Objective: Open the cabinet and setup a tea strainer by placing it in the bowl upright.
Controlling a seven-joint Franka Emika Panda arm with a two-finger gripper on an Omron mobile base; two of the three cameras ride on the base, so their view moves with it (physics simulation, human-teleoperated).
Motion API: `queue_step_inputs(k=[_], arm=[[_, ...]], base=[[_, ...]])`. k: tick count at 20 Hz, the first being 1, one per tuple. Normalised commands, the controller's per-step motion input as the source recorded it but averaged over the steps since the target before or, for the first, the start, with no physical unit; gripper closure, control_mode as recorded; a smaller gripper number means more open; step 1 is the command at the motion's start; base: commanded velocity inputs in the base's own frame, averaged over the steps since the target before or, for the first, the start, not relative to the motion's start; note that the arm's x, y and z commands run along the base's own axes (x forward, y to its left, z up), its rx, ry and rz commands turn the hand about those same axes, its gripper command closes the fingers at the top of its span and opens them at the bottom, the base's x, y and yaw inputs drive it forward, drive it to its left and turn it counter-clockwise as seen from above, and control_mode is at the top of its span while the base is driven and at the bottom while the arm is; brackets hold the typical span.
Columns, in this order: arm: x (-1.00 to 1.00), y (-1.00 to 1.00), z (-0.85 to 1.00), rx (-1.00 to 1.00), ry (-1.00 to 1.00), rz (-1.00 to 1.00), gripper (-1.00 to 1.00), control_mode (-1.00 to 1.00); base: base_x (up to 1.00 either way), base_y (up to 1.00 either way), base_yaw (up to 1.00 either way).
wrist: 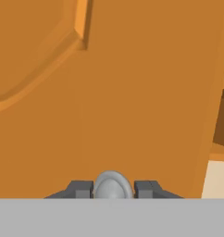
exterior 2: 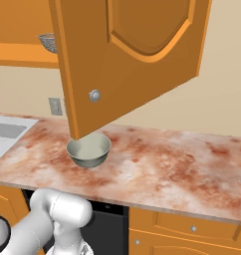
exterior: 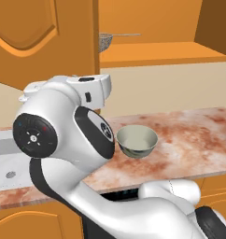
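Observation:
The cabinet (exterior: 26, 28) stands with both arched orange doors swung out; its right door (exterior 2: 137, 45) hangs over the counter. On the shelf inside lies the tea strainer (exterior: 105, 42) (exterior 2: 49, 42), a grey mesh basket with its thin handle pointing right. The bowl (exterior: 137, 140) (exterior 2: 88, 149) sits upright and empty on the counter below. In the hand view my gripper (wrist: 113, 187) faces a door panel (wrist: 132, 92), with a dark finger on each side of a round silver knob (wrist: 113, 184), touching it. My white hand (exterior: 94, 86) sits by the left door's edge.
The reddish marble counter (exterior: 189, 135) runs to the right. A sink (exterior 2: 8, 130) lies at its left end and a wall outlet (exterior 2: 55, 106) is behind it. The open right door's lower corner hangs high above the counter, to the right of the bowl. Orange base cupboards (exterior 2: 192, 229) stand below.

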Motion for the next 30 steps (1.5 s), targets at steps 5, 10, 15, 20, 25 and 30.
queue_step_inputs(k=[5, 10, 15, 20, 25, 30], arm=[[-0.03, 0.21, -0.02, 0.00, 0.01, 0.00, -1.00, -1.00], [0.00, 0.21, 0.00, 0.00, 0.00, -0.04, -1.00, -1.00], [-0.10, 0.45, 0.00, 0.00, 0.00, -0.07, -1.00, -1.00], [-0.60, 0.04, 0.02, 0.08, 0.00, -0.01, -1.00, -1.00], [-0.39, 0.06, 0.01, 0.05, 0.01, -0.03, -1.00, -1.00], [-0.62, -0.22, 0.00, 0.10, 0.02, -0.02, -1.00, -1.00]], base=[[0.00, 0.00, 0.00], [0.00, 0.00, 0.00], [0.00, 0.00, 0.00], [0.00, 0.00, 0.00], [0.00, 0.00, 0.00], [0.00, 0.00, 0.00]])
